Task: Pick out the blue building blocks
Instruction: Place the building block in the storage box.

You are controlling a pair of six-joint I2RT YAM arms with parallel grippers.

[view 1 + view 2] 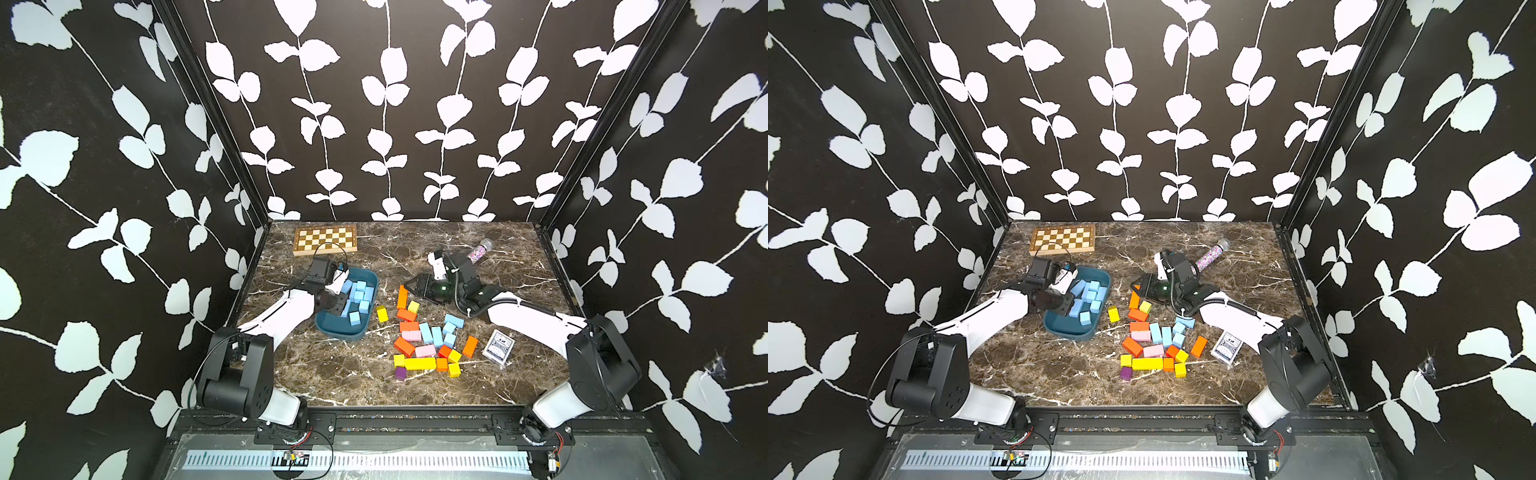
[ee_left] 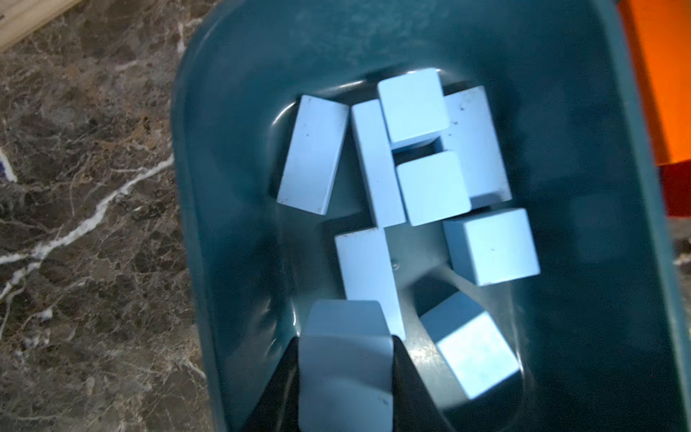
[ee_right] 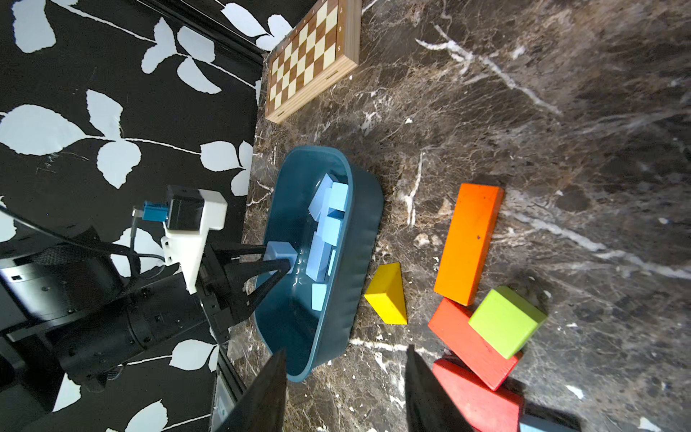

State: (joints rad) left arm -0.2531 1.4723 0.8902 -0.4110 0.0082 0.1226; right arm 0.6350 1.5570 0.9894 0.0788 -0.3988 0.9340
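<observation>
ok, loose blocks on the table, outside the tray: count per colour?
orange blocks: 7 (including the redder ones)
yellow blocks: 6
blue blocks: 5
pink blocks: 2
purple blocks: 1
Total: 21

matte blue blocks [image 2: 491, 245], glossy tray [image 2: 224, 112], perhaps plastic

Marble table [image 1: 332, 374] — tray [image 1: 336, 336], loose blocks [image 1: 436, 336], chessboard [image 1: 325, 240], cards [image 1: 498, 346], microphone [image 1: 480, 250]
</observation>
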